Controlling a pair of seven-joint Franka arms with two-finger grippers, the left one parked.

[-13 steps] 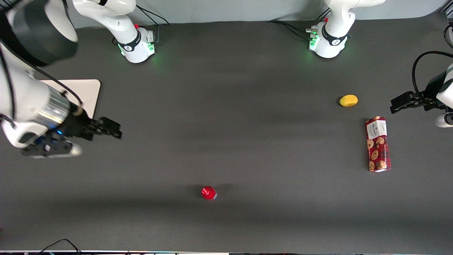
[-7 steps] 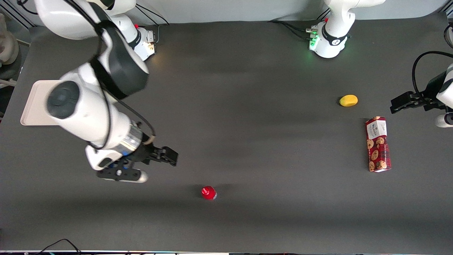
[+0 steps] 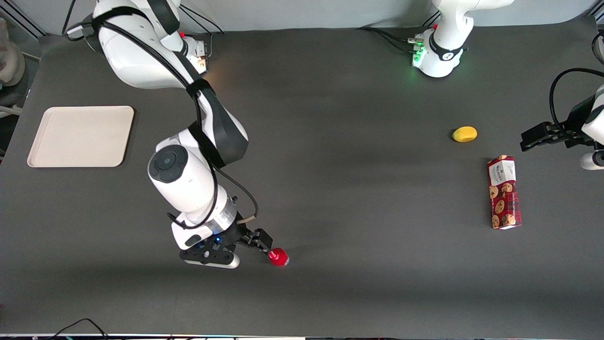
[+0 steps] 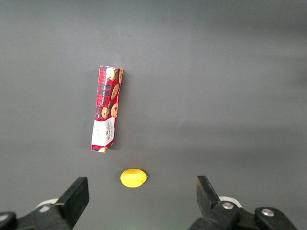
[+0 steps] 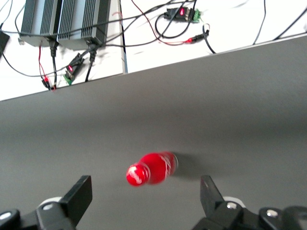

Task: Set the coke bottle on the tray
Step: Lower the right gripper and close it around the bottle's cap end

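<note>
The coke bottle (image 3: pixel 278 257), a small red bottle with a red cap, stands upright on the dark table near the front edge. In the right wrist view the coke bottle (image 5: pixel 151 168) lies just ahead of my open gripper (image 5: pixel 144 199), whose two black fingers stand wide apart with nothing between them. In the front view my gripper (image 3: pixel 261 240) hovers right beside the bottle, on the working arm's side of it, without holding it. The cream-white tray (image 3: pixel 80 136) lies flat toward the working arm's end of the table, farther from the front camera than the bottle.
A red cookie-patterned box (image 3: pixel 504 192) and a yellow lemon-like fruit (image 3: pixel 465 134) lie toward the parked arm's end of the table. The table's front edge (image 5: pixel 201 55) runs close to the bottle, with cables and power boxes past it.
My arm has swung from above the tray toward the front edge and come down to the bottle. The tray, earlier partly covered by the arm, now shows whole. The bottle has not moved.
</note>
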